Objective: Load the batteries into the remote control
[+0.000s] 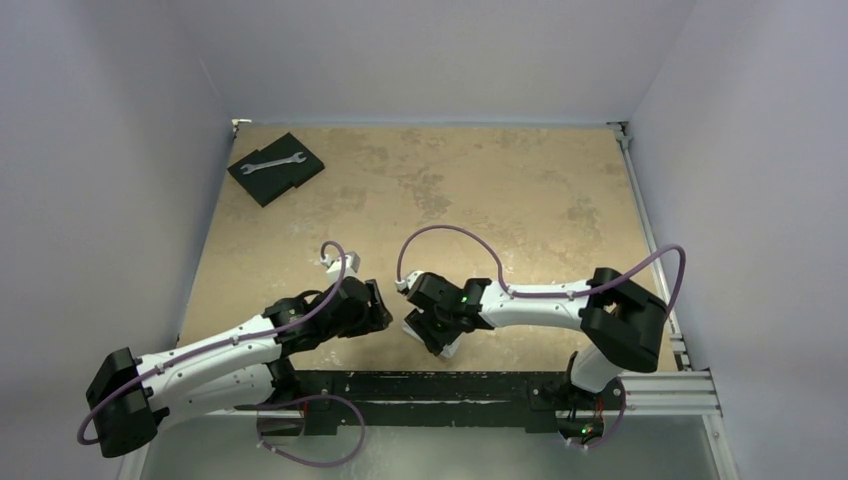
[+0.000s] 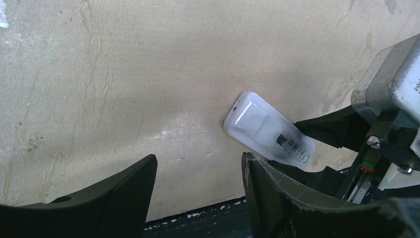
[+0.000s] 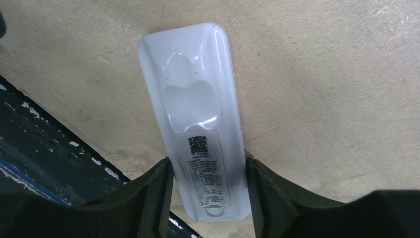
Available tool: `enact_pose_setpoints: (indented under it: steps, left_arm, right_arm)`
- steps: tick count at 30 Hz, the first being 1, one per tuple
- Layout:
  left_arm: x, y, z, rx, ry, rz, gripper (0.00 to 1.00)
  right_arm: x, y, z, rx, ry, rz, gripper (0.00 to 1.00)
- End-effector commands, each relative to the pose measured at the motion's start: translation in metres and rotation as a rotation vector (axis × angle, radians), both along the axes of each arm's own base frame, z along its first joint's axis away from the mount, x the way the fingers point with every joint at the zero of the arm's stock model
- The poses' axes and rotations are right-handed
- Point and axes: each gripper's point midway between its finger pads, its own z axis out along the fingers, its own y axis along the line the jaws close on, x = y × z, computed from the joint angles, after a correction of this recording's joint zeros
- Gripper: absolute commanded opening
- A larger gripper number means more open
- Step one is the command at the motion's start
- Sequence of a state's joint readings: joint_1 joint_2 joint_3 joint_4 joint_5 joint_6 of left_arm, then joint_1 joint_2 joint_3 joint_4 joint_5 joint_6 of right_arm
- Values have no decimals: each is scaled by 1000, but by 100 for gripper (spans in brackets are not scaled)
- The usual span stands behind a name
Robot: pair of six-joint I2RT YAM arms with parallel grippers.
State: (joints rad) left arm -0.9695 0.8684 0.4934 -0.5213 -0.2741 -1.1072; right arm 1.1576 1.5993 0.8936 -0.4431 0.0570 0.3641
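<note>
The remote control (image 3: 193,114) is a slim white bar lying back up on the tan table, its printed label showing and no orange bay in sight. My right gripper (image 3: 208,173) is shut on its label end, one finger on each long side. The remote also shows in the left wrist view (image 2: 267,131) and as a white bit under the right gripper in the top view (image 1: 450,349). My left gripper (image 2: 198,168) is open and empty just left of the remote, near the table's front edge. The batteries are out of view.
A silver wrench (image 1: 270,162) lies on a black foam pad (image 1: 290,178) at the far left corner. A black rail (image 1: 450,385) runs along the near edge. Grey walls enclose the table on three sides.
</note>
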Motion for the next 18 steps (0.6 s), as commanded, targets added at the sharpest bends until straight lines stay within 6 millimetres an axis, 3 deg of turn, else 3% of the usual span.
enact_pose_setpoints:
  steps: [1, 10, 18]
  left_arm:
    - [6, -11, 15, -45, -31, -9, 63]
    - [3, -25, 26, -160, -52, -43, 64]
    - [4, -37, 48, -279, -110, -76, 69]
  right_arm:
    - [2, 6, 19, 49, -8, -47, 31]
    - [4, 6, 36, 147, 15, -93, 22]
    - [18, 9, 76, 345, 27, -145, 21]
